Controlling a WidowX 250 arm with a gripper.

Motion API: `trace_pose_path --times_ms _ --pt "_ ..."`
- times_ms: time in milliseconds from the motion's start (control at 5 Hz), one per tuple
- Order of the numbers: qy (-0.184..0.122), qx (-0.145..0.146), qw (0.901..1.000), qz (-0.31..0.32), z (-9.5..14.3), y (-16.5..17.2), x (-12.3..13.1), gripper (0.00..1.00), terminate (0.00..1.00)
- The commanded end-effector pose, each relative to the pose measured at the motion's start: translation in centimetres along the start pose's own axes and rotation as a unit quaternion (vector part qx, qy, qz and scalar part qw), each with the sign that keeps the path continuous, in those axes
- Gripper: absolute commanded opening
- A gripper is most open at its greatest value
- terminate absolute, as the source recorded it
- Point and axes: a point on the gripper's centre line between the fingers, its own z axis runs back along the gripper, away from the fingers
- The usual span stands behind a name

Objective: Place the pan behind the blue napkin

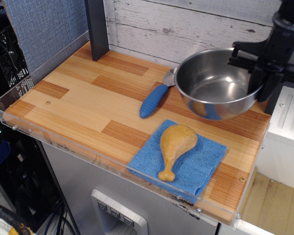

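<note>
The pan point(214, 84) is a shiny steel bowl at the back right of the wooden table, just behind the blue napkin point(195, 164), low over the wood. My black gripper point(258, 81) is shut on the pan's right rim. The blue napkin lies flat near the front right edge with a yellow drumstick point(174, 146) on top of it.
A blue-handled metal spoon point(154, 100) lies left of the pan, its bowl end partly hidden by the pan. A dark post point(96, 28) stands at the back left. A clear rim point(63, 142) runs along the table's front. A white plank wall point(186, 24) is behind.
</note>
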Motion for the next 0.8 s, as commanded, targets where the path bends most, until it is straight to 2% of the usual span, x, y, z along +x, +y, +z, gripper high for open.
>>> trace_pose_path --times_ms 0,200,600 --pt "-0.030 -0.002 0.9995 0.006 -1.1 0.1 1.4 0.00 0.00" --pt "-0.026 0.001 0.9996 0.009 -2.8 0.2 2.1 0.00 0.00" --pt "-0.025 -0.003 0.9997 0.008 -3.8 0.2 2.7 0.00 0.00"
